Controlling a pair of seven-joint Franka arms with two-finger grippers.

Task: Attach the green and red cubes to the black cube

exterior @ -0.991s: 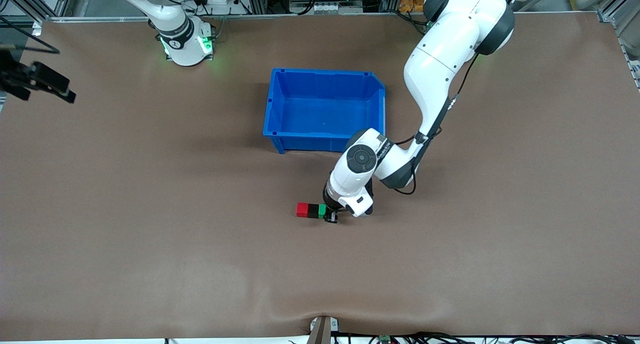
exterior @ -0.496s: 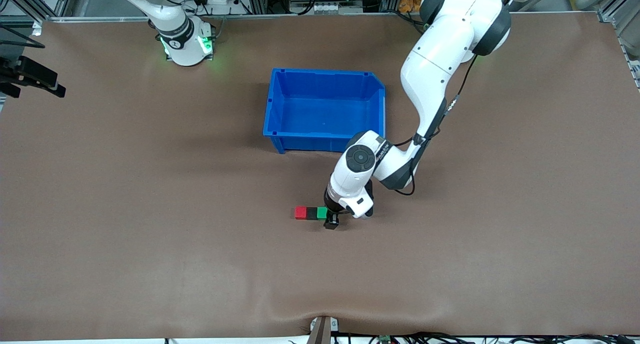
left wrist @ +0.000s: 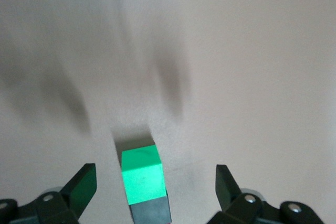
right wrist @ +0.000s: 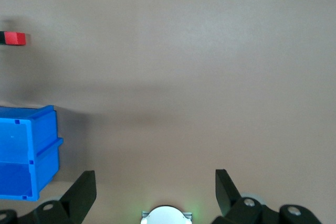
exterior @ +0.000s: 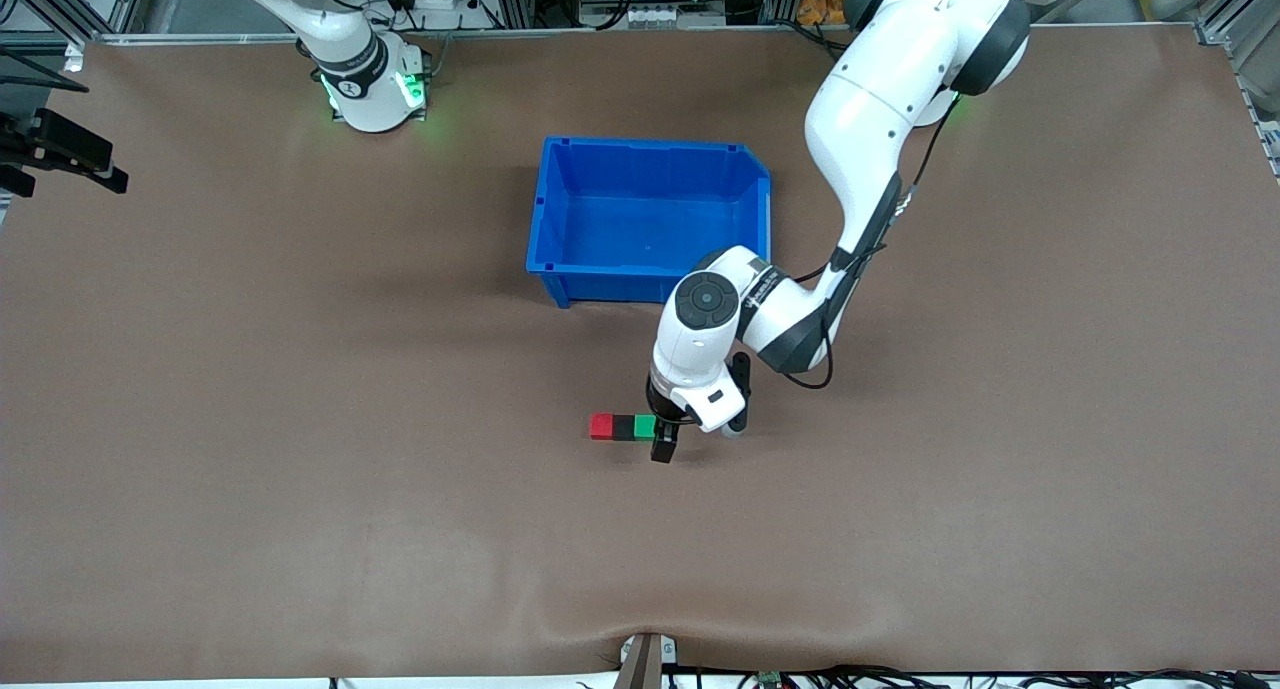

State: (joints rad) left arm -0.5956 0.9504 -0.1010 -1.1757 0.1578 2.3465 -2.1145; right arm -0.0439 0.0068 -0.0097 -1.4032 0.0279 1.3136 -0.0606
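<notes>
green cube [left wrist: 141, 174] lies between the open left end effector [left wrist: 156, 188] fingers.

Brown table [exterior: 300, 469] carries blue bin [exterior: 560, 269], red cube [exterior: 601, 426], black cube [exterior: 624, 427], green cube [exterior: 644, 426].

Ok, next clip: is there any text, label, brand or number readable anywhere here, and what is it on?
None can be read.
The left arm's wrist carries a dark strip of print, too small to read.
The right arm's base has a small round mark, illegible.
The red cube, black cube, green cube and blue bin are plain.
</notes>
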